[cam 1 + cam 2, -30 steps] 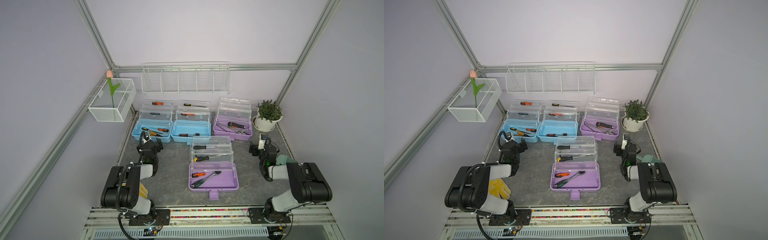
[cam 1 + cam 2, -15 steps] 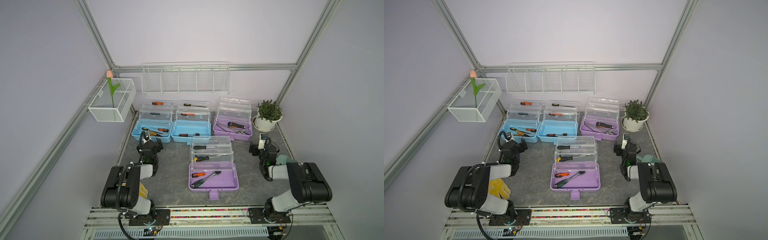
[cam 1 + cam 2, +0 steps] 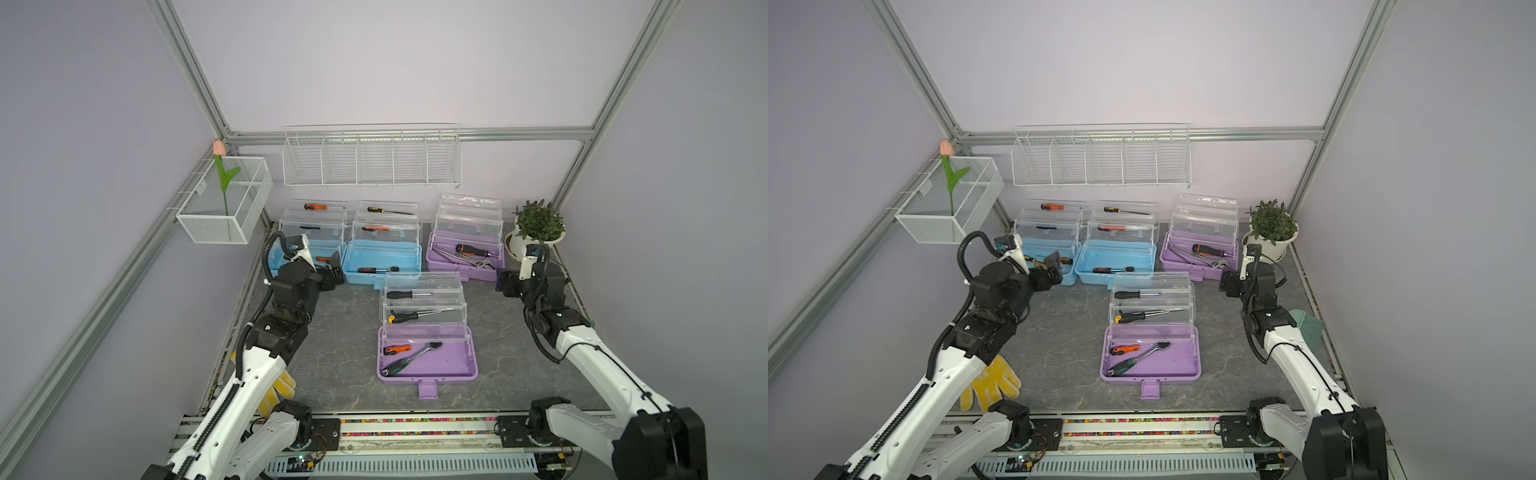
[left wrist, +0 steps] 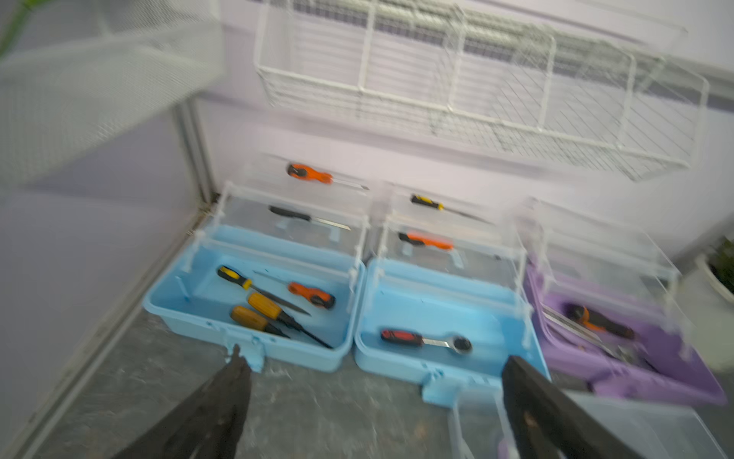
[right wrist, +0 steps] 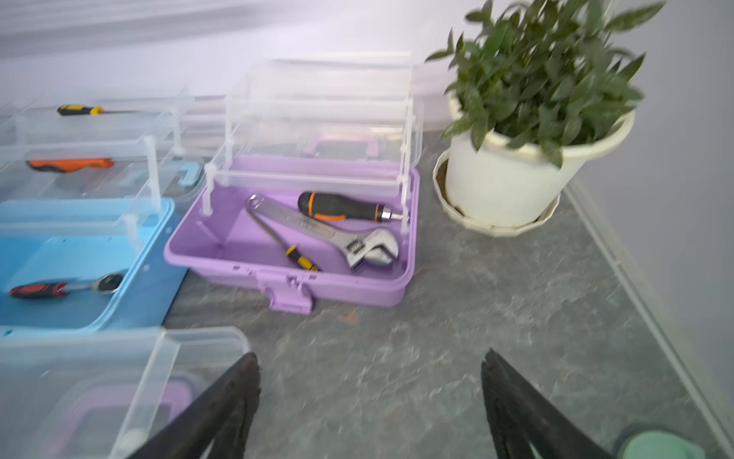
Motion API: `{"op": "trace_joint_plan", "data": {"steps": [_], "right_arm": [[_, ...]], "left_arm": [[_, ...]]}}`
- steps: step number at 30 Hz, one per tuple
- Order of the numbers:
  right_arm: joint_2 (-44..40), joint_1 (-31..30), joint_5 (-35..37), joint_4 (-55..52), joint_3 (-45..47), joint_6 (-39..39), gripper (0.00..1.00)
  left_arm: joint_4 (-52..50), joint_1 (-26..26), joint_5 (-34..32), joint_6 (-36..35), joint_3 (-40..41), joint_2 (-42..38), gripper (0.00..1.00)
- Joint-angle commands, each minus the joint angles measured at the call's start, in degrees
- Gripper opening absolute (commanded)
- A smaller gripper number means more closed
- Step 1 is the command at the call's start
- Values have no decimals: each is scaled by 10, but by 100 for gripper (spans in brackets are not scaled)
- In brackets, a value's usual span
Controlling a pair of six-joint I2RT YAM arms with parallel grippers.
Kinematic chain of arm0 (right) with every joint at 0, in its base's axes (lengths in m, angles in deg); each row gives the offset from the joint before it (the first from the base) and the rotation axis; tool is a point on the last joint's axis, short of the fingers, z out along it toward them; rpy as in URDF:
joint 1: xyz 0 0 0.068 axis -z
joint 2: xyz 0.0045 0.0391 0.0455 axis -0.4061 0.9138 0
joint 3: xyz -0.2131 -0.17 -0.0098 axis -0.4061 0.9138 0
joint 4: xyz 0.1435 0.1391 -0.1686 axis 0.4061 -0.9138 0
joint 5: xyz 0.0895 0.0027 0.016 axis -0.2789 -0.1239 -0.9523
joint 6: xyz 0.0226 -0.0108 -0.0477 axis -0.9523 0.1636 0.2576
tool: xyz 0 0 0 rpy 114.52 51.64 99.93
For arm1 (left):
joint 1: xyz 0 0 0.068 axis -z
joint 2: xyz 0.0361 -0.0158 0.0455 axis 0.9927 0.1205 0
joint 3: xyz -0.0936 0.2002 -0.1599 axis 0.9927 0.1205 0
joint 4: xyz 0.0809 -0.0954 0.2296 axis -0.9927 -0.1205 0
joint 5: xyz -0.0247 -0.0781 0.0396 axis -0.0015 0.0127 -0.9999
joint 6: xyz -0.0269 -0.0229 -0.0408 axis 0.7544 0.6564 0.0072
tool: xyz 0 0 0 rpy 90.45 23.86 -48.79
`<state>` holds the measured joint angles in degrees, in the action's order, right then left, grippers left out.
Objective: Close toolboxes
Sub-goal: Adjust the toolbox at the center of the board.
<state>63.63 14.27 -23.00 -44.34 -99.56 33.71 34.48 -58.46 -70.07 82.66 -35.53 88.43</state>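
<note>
All open: blue toolboxes [image 3: 380, 259] at 11 o'clock, far purple toolbox [image 3: 463, 272] at 1, near purple toolbox [image 3: 428, 365] centre. Left claw [image 4: 373, 357], right claw [image 5: 369, 353] spread wide, empty. Risk: push slides a light toolbox instead of folding it shut.

pale lilac walls [image 3: 395, 62] and aluminium rails [image 3: 519, 134] enclose a grey marbled floor [image 3: 345, 345] under even light.
</note>
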Motion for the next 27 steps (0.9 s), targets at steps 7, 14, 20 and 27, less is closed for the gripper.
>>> {"op": "trace_joint_plan", "data": {"steps": [7, 14, 20, 27], "right_arm": [[29, -73, -220, -267, -70, -72, 89], [115, -120, -275, -247, -136, -72, 88], [184, -142, -267, -250, -186, -74, 88], [249, -166, -224, -280, -239, -55, 89]], "left_arm": [[-138, 126, 213, 152, 107, -57, 97], [-12, 234, 209, 225, 209, -27, 95], [67, 242, 215, 243, 251, -5, 93], [164, 243, 261, 264, 279, 34, 83]]}}
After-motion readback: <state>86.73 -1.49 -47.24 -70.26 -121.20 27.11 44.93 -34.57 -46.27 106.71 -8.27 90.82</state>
